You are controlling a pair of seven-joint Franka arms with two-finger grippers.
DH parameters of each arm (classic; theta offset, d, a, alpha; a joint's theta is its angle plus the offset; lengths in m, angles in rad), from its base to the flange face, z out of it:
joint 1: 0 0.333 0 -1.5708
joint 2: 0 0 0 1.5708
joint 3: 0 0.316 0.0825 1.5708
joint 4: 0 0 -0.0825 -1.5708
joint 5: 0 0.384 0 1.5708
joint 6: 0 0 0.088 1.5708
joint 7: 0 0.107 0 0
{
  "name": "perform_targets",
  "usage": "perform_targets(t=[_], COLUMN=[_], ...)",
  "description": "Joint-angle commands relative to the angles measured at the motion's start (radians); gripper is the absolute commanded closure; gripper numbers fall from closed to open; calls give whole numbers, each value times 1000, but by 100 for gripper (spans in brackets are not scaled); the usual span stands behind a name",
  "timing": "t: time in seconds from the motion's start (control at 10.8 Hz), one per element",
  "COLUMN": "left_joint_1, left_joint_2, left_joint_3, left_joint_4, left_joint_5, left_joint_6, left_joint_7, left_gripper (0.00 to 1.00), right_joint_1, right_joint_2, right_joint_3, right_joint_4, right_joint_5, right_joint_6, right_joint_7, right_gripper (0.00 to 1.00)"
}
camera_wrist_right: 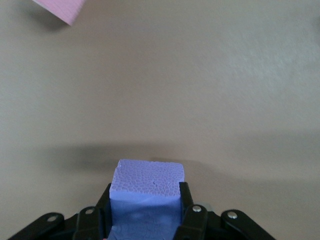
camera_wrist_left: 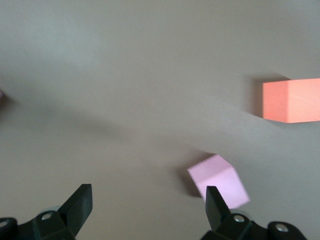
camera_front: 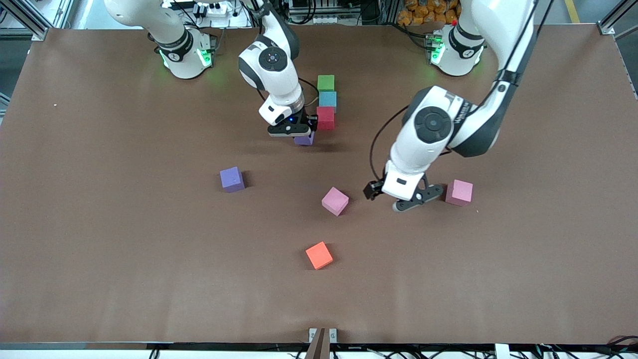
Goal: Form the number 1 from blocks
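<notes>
A green block [camera_front: 326, 83], a light blue block [camera_front: 327, 99] and a red block [camera_front: 325, 118] lie in a touching row running toward the front camera. My right gripper [camera_front: 298, 132] [camera_wrist_right: 146, 190] is shut on a purple block [camera_front: 305, 139] [camera_wrist_right: 147, 175], low over the table by the red block's nearer corner. A second purple block [camera_front: 232, 179] lies toward the right arm's end. My left gripper [camera_front: 417, 198] [camera_wrist_left: 147, 195] hangs open and empty over bare table between two pink blocks [camera_front: 335, 201] [camera_front: 459, 192]. One pink block [camera_wrist_left: 218, 180] shows beside a fingertip [camera_wrist_left: 214, 200]. An orange block [camera_front: 319, 255] [camera_wrist_left: 292, 100] is nearest the front camera.
The brown table [camera_front: 124, 224] stretches wide around the blocks. Both arm bases [camera_front: 184, 55] [camera_front: 453, 52] stand at the table's edge farthest from the front camera. A corner of a pink block [camera_wrist_right: 57, 7] shows in the right wrist view.
</notes>
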Motion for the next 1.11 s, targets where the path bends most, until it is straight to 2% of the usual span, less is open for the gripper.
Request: perform_targets(t=[0.0,0.09,0.46,1.02], left_joint_1=[-131,-171,-219,-266], left_joint_2=[114,147,230,259], left_joint_3=[91,123,167,200], left_joint_4=[132,149,250,261], left_joint_5=[-26,-28,-34,-54], left_joint_6=[-8,-8,-8,-5], left_joint_7=[-216,-244,-280,-287], left_gripper=[0,0,0,0], right_joint_1=[7,25,68,114], right_joint_2=[65,85,141,167], right_joint_3=[4,4,-5,-7], right_joint_4=[94,116,159,161], right_joint_5=[7,5,-6,-4], right_joint_6=[-1,-2,-4,-1], right_joint_7=[22,22,17,24], right_gripper=[47,46,41,34])
